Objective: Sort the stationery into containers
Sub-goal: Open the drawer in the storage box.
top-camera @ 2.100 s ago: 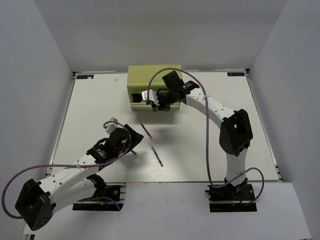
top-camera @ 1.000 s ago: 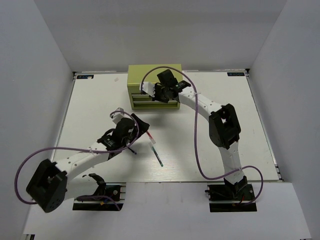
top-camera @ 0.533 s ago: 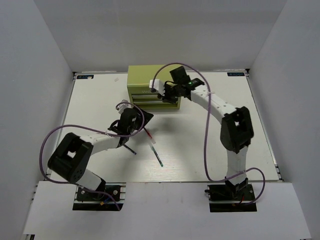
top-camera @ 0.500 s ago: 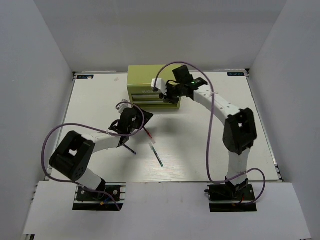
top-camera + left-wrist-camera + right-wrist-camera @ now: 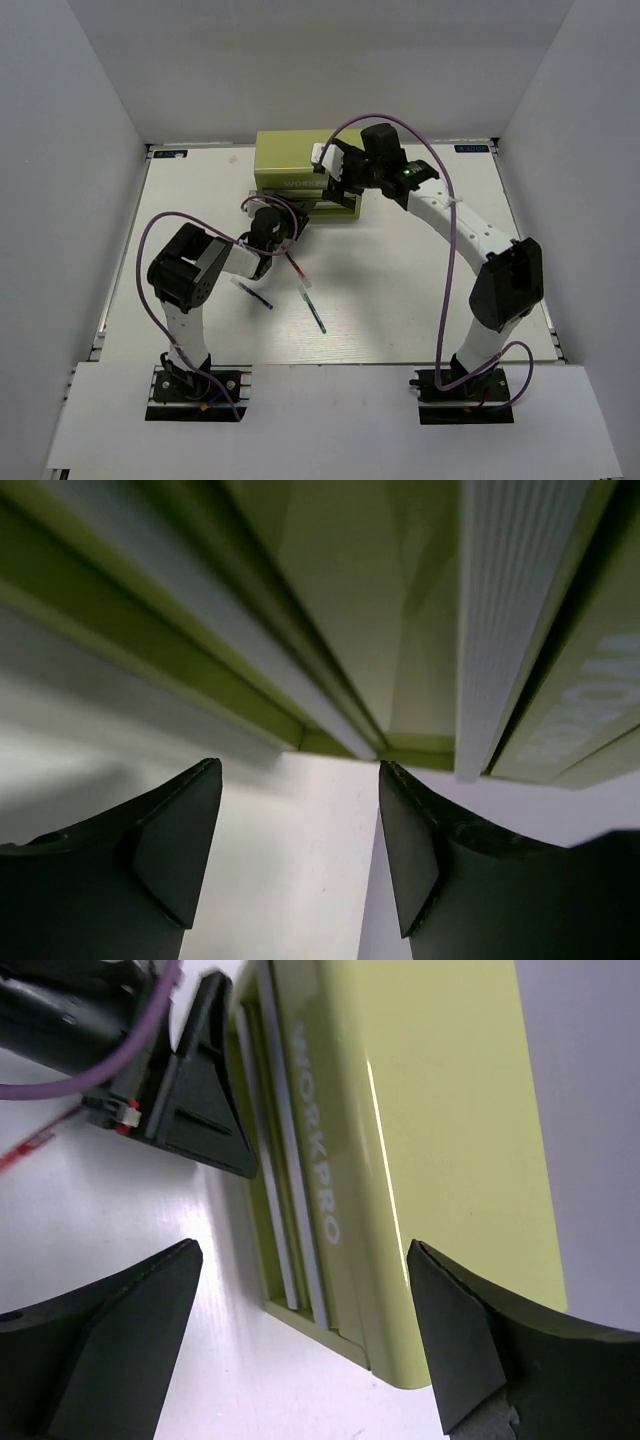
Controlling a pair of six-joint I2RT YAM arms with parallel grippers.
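Observation:
The olive container, a small tool chest (image 5: 290, 155), stands at the back of the table with both drawer fronts pushed in. My left gripper (image 5: 286, 224) is open right before its lower left front; the left wrist view shows the drawer edges (image 5: 340, 600) just past the empty gripper (image 5: 297, 770). My right gripper (image 5: 338, 180) hangs open and empty over the chest's right front; its wrist view looks down on the lettered chest (image 5: 450, 1110). A red pen (image 5: 293, 262), a teal-green pen (image 5: 313, 309) and a dark blue pen (image 5: 252, 293) lie on the table.
The white table (image 5: 420, 270) is walled by grey panels on the left, back and right. The left arm's elbow (image 5: 185, 265) sits low over the table, left of the pens. The left gripper's black finger (image 5: 200, 1090) and the red pen (image 5: 25, 1150) show in the right wrist view.
My right gripper has opened wide and drawn back from the chest's front toward its right top. My left gripper has moved up from the pens to the chest's lower left front.

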